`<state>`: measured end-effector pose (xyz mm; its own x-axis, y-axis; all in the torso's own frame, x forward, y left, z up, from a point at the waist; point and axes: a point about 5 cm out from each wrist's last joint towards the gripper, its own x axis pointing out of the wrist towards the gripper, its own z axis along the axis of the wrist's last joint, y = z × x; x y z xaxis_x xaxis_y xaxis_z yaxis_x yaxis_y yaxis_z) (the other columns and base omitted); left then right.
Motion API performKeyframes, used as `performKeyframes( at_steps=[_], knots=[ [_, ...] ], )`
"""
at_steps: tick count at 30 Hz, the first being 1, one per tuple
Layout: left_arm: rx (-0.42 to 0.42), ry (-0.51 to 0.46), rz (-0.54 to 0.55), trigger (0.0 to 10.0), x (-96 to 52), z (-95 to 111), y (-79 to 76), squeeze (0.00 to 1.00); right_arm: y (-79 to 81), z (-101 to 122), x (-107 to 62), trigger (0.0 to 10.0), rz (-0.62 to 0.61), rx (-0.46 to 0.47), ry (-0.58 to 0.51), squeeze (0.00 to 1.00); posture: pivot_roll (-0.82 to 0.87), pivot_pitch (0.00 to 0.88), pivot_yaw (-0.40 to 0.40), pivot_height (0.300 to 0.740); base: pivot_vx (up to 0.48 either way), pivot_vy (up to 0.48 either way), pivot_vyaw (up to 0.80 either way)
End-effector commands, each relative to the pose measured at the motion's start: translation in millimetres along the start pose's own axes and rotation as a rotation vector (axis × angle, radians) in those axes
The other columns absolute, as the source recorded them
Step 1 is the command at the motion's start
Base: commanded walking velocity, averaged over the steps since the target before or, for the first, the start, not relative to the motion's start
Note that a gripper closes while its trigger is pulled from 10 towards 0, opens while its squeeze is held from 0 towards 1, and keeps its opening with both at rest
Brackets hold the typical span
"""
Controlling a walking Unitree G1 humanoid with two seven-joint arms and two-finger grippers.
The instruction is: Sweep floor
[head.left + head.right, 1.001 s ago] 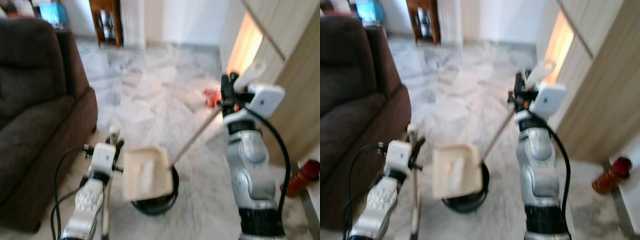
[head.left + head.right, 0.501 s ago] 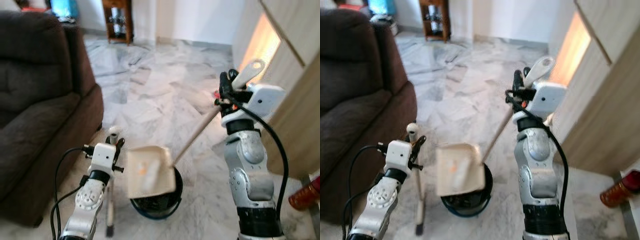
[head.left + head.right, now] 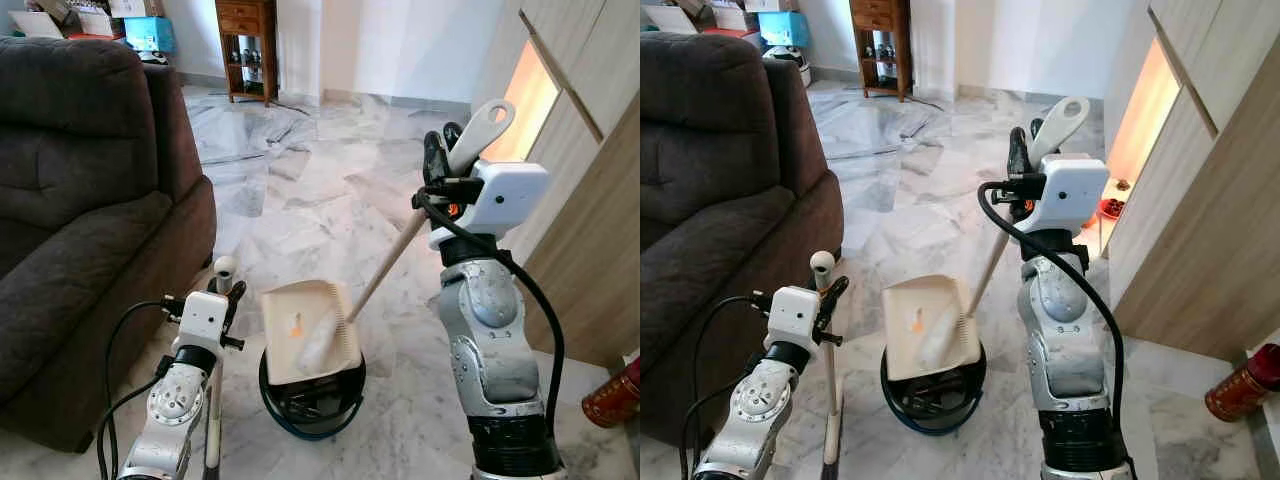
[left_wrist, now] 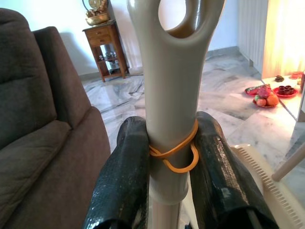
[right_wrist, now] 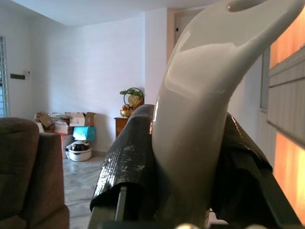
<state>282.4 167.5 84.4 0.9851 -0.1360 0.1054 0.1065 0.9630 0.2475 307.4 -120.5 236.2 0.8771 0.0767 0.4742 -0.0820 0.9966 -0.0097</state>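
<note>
My right gripper (image 3: pixel 441 172) is shut on the upper end of a long cream dustpan handle (image 3: pixel 486 122), held at chest height. The handle slants down to the cream dustpan (image 3: pixel 308 340), which hangs tilted over a black bin (image 3: pixel 312 402). In the pan lies an orange scrap (image 3: pixel 295 325). Low on the left, my left gripper (image 3: pixel 226 296) is shut on the upright broom handle (image 3: pixel 224 267), whose lower part reaches the floor. In the left wrist view, both black fingers (image 4: pixel 125 171) clamp that beige handle (image 4: pixel 172 95), which has an orange rubber band around it.
A dark brown sofa (image 3: pixel 80 200) fills the left side, close to my left arm. Wood-panelled cupboards (image 3: pixel 590 200) line the right, with a red bottle (image 3: pixel 612 395) near their foot and a plate of fruit (image 3: pixel 1110 208) on the floor. Marble floor (image 3: pixel 300 200) runs ahead to a wooden cabinet (image 3: pixel 247 40).
The view has swung and steadied from blur. The dustpan stays over the bin, and the pan's pale handle socket still shows. Both grippers keep their hold.
</note>
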Motion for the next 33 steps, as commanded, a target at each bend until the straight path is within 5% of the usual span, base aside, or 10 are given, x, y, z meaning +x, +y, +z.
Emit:
performKeyframes(
  at_steps=[1, 20, 33],
  knots=[
    [0.014, -0.042, -0.005, 10.0, 2.9, 7, 1.1, 0.0, 8.7, 24, 2.6, 10.0, 0.033, -0.013, -0.127, 0.0, 0.1, 0.0, -0.008, 0.74, 0.0, 0.0, 0.0],
    [0.018, -0.052, -0.02, 10.0, 3.0, 8, -1.9, 0.0, 70.6, 46, -20.7, 10.0, 0.343, -0.13, -0.29, 0.0, 0.1, 0.0, -0.009, 0.74, 0.0, 0.0, 0.0],
    [0.019, -0.053, -0.026, 10.0, 3.1, 8, -3.8, 0.0, 86.3, 43, -33.3, 10.0, 0.501, -0.279, -0.322, 0.0, 0.1, 0.0, -0.012, 0.74, 0.0, 0.0, 0.0]
  ],
)
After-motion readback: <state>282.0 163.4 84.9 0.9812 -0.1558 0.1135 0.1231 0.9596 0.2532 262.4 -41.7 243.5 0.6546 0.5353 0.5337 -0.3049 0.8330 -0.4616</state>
